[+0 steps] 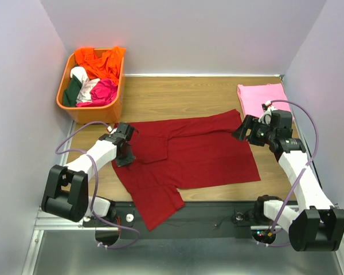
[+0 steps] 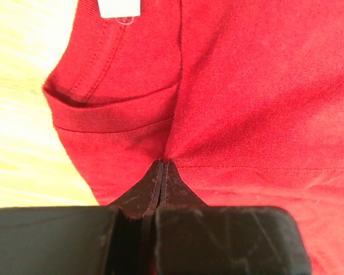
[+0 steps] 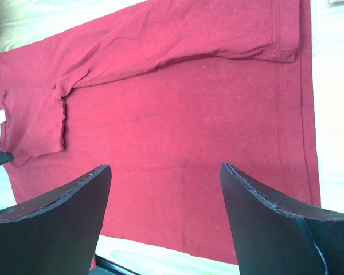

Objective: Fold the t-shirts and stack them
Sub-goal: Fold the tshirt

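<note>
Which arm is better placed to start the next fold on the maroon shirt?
Left, likely: the left end effector is shut on the maroon t-shirt near the collar, ready to lift it over. The right end effector hangs open near the hem, gripping nothing.

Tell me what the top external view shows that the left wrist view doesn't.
Top external only: the orange basket of clothes, the folded pink t-shirt at the far right, and the right end effector, open. Left wrist only: the white neck label and collar seam up close. Both: the maroon t-shirt, with the left end effector shut on its fabric near the collar.
</note>
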Tool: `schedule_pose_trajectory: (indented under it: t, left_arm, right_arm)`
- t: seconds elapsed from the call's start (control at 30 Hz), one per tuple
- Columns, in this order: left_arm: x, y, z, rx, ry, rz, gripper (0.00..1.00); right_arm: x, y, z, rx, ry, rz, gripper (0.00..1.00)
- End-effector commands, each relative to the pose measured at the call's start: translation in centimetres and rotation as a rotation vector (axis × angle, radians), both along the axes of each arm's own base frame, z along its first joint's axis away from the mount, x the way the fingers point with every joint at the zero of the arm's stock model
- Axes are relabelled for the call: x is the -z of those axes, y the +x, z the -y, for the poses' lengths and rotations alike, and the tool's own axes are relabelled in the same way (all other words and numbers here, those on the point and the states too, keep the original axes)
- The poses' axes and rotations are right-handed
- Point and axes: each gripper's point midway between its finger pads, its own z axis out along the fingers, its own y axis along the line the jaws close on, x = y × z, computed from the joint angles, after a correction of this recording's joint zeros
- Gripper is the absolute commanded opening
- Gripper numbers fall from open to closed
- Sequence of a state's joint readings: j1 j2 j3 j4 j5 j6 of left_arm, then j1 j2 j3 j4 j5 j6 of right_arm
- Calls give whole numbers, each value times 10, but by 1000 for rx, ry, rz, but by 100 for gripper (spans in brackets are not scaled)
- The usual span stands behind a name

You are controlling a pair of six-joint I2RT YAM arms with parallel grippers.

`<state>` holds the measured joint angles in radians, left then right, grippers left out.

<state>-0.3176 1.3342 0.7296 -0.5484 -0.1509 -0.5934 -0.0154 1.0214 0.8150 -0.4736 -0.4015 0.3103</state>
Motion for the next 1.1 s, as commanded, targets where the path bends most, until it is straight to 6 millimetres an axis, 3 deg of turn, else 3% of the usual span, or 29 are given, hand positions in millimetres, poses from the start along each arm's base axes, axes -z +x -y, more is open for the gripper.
schedule_pose_trajectory:
  t: [0.0, 0.03, 0.1, 0.13, 0.23, 0.33, 0.37, 0.47, 0.5, 0.53, 0.57, 0.6, 0.63, 0.67, 0.7, 0.73, 0.77, 0.83, 0.93, 1.07]
  left_arm:
    - [-14, -1, -7, 22, 23, -8, 9]
    - [-16, -1, -6, 22, 18, -5, 13]
    - [-20, -3, -4, 27, -3, 8, 32]
    - [-26, -1, -2, 27, -19, 33, 52]
    - [-43, 8, 8, 21, -77, 101, 66]
    - [-80, 41, 25, 9, -178, 289, 69]
    - [-97, 62, 34, 14, -222, 391, 66]
    - [-113, 106, 55, 39, -296, 503, 64]
    - [-113, 117, 61, 42, -310, 508, 61]
    - [-128, 139, 68, 46, -326, 564, 59]
    - [-127, 151, 71, 47, -327, 567, 58]
    - [-107, 161, 84, 76, -353, 510, 57]
    - [-120, 182, 92, 90, -376, 558, 57]
    - [-116, 191, 98, 95, -383, 549, 57]
    - [-93, 201, 103, 102, -380, 502, 57]
    - [-100, 215, 107, 107, -385, 518, 57]
    - [-80, 221, 109, 105, -372, 478, 57]
    - [-65, 233, 108, 95, -345, 456, 56]
    - [-42, 236, 98, 60, -311, 416, 56]
    - [-16, 226, 89, 21, -306, 361, 56]
  right_arm:
    - [-8, 4, -1, -8, 9, 25, 83]
    - [-8, 5, -2, -10, 13, 20, 83]
    - [-10, 9, -9, -39, 46, 3, 83]
    - [-9, 12, -11, -46, 59, -10, 83]
    - [-10, 24, -17, -60, 101, -21, 83]
    - [-12, 49, -29, -81, 188, 8, 81]
    - [-16, 65, -35, -95, 226, 40, 81]
    - [-32, 102, -41, -87, 279, 118, 80]
    - [-17, 116, -43, -80, 296, 90, 79]
    - [-16, 126, -44, -80, 310, 98, 78]
    - [-22, 140, -45, -83, 320, 143, 78]
    - [-10, 155, -44, -60, 340, 117, 77]
    - [-15, 168, -44, -58, 347, 164, 77]
    - [-10, 176, -44, -53, 355, 166, 76]
    - [0, 189, -45, -45, 369, 156, 75]
    - [3, 198, -45, -43, 374, 170, 75]
    - [9, 204, -44, -40, 375, 165, 75]
    - [25, 221, -44, -38, 368, 155, 74]
    - [49, 234, -37, 4, 324, 140, 73]
    - [84, 231, -27, 50, 305, 78, 73]
